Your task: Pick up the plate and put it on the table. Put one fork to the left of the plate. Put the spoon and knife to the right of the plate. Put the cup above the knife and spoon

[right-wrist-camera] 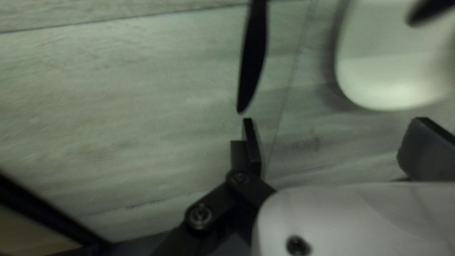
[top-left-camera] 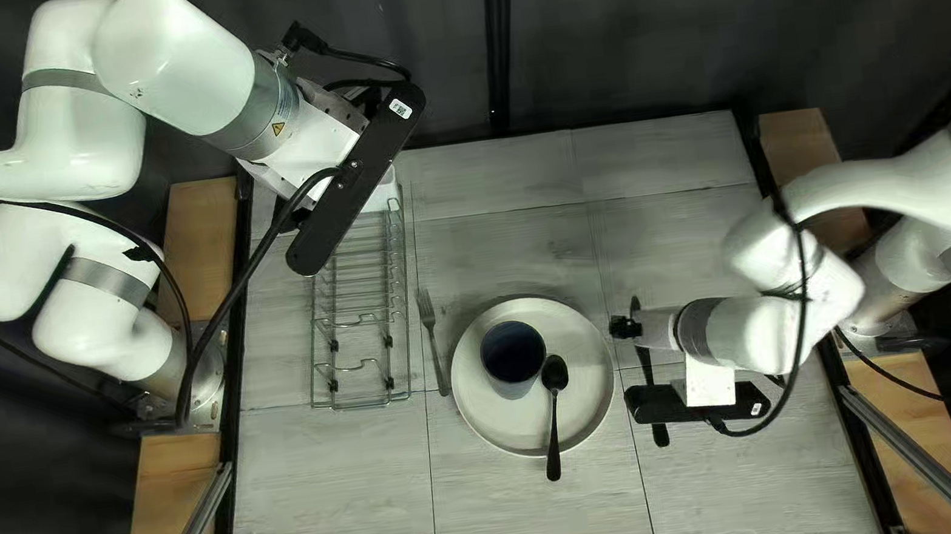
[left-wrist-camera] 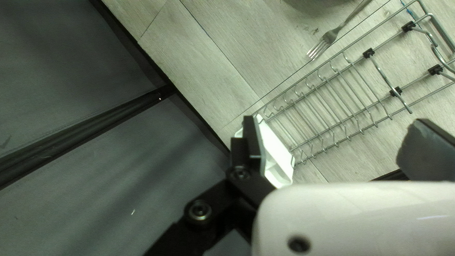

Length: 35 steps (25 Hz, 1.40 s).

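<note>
Occupying centre of table (top-left-camera: 535,529): plate (top-left-camera: 578,345) bearing cup (top-left-camera: 511,348), spoon (top-left-camera: 556,373) | fork (top-left-camera: 433,340), plate's left | knife (right-wrist-camera: 253,52), plate's right | left gripper (top-left-camera: 357,182), spread | right gripper (top-left-camera: 689,401), spread

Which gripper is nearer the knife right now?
Right. My open right gripper hangs by the knife, which lies just ahead of one finger; my open left gripper is near the wire rack's far end, past the plate.

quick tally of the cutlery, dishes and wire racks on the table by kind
fork: 1
spoon: 1
knife: 1
plate: 1
cup: 1
wire rack: 1
total: 6
</note>
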Each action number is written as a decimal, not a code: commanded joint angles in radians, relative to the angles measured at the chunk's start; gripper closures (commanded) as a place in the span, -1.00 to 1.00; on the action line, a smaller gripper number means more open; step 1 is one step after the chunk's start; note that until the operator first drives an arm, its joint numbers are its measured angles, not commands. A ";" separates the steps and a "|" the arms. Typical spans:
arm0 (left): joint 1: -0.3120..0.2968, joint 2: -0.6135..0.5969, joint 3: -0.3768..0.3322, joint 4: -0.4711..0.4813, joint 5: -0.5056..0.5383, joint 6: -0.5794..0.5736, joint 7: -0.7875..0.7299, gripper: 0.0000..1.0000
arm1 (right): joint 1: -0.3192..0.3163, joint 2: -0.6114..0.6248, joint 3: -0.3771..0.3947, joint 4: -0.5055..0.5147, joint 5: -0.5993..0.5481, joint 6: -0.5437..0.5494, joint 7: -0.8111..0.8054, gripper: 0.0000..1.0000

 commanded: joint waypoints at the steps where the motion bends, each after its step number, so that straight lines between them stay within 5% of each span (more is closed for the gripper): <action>1: 0.000 0.000 0.000 0.000 0.000 0.000 0.000 -1.00 | 0.030 0.140 0.028 0.126 0.019 -0.017 0.032 -1.00; 7: 0.000 0.000 0.000 0.000 0.000 0.000 0.000 -1.00 | 0.033 0.146 0.031 0.132 0.012 -0.020 0.030 -1.00; 11: 0.000 0.000 0.000 0.000 0.000 0.000 0.000 -1.00 | 0.049 0.297 0.038 0.289 0.001 -0.008 0.008 -1.00; 20: 0.000 0.000 0.000 0.000 0.000 0.000 0.000 -1.00 | 0.007 0.494 0.020 0.439 -0.003 -0.027 -0.117 -1.00; 30: 0.000 0.000 0.000 0.000 0.000 0.000 0.000 -1.00 | -0.048 0.572 0.006 0.472 0.001 -0.065 -0.209 -1.00; 35: 0.000 0.000 0.000 0.000 0.000 0.000 0.000 -1.00 | -0.060 0.605 0.001 0.464 -0.005 -0.104 -0.221 -0.80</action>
